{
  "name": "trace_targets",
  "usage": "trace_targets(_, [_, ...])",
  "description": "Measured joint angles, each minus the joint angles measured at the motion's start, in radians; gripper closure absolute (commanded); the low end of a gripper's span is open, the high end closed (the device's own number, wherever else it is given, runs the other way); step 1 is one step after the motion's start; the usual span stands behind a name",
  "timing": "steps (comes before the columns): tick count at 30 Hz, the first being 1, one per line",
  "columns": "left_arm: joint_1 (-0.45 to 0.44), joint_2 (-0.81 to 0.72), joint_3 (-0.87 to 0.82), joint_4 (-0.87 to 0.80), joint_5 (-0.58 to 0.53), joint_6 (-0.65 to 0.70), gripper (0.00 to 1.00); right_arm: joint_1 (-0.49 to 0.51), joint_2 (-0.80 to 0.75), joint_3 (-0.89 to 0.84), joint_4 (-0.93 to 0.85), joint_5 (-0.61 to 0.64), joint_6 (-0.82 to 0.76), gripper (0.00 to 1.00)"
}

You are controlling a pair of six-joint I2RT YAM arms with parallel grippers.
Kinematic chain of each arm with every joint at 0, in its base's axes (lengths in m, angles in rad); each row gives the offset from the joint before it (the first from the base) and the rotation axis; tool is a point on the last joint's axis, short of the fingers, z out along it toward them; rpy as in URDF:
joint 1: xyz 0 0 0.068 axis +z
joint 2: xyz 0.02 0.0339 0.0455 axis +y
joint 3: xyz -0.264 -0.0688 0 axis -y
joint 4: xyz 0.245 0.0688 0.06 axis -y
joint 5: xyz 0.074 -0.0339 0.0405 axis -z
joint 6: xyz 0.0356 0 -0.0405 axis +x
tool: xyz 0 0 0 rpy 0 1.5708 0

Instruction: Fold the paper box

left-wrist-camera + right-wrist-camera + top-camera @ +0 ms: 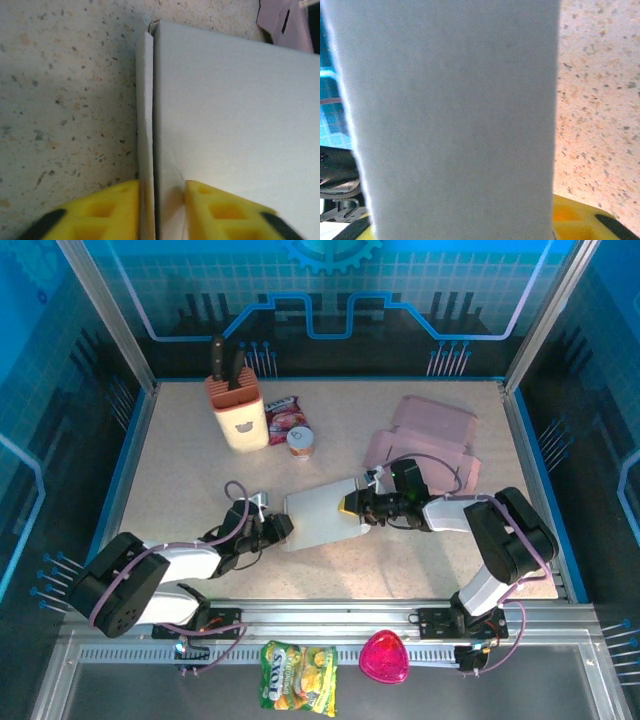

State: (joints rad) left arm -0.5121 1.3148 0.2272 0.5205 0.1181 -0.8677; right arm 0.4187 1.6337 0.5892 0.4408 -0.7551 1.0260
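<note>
The white paper box [320, 517] lies mostly flat in the middle of the table. At its left edge, my left gripper [281, 528] is partly open. In the left wrist view the yellow fingers [105, 212] stand apart on either side of an upright side flap [146, 125] next to the large white panel [235, 115]. My right gripper [352, 504] is at the box's right edge. A white panel [455, 115] stands right in front of the right wrist camera and hides the jaws. One yellow finger [590, 222] shows far to the right of it, so the fingers stand wide apart.
A pink flat box [425, 438] lies at the back right, just behind my right arm. A knife block [238, 412], a snack packet [283, 417] and a small can [300, 442] stand at the back left. A candy bag [298, 676] and a pink heart-shaped object [385, 657] rest on the front rail.
</note>
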Motion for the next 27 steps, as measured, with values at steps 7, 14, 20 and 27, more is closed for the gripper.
trace_targets(7, [-0.058,-0.257,0.066,-0.325,-0.09,0.146,0.43,-0.014,0.002,-0.055,0.127,-0.025,0.147,0.67])
trace_targets(14, [-0.358,-0.478,0.196,-0.514,-0.327,0.502,0.39,-0.084,-0.03,-0.072,0.139,-0.051,0.244,0.67])
trace_targets(20, [-0.535,-0.36,0.29,-0.606,-0.553,0.785,0.37,-0.134,-0.115,-0.072,0.08,-0.082,0.282,0.67])
trace_targets(27, [-0.618,-0.091,0.412,-0.624,-0.789,1.033,0.28,-0.178,-0.19,-0.072,-0.007,-0.111,0.291,0.68])
